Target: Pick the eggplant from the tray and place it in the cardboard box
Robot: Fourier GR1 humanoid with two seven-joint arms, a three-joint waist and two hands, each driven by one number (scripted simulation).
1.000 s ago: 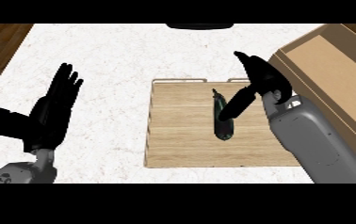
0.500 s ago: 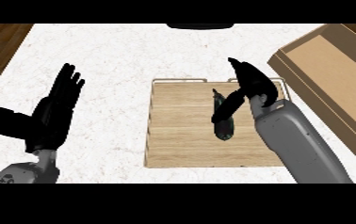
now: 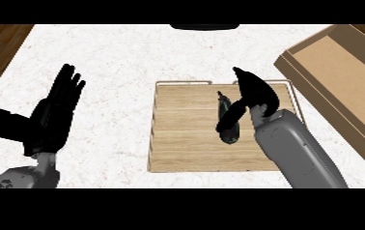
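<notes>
Eggplant [image 3: 230, 133] lies lengthwise on the tray [image 3: 185, 127], long axis pointing away from the robot, just beneath the nearer right hand [image 3: 255, 94], whose fingers [image 3: 244, 79] are spread, not yet clenched, thumb crossing it; left hand [image 3: 51, 115] rests open, well apart.

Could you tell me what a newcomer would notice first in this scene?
The right robot hand hangs open over the wooden tray at centre, its thumb across the dark eggplant lying there. The cardboard box sits at the right edge; the left robot hand rests open at left.
</notes>
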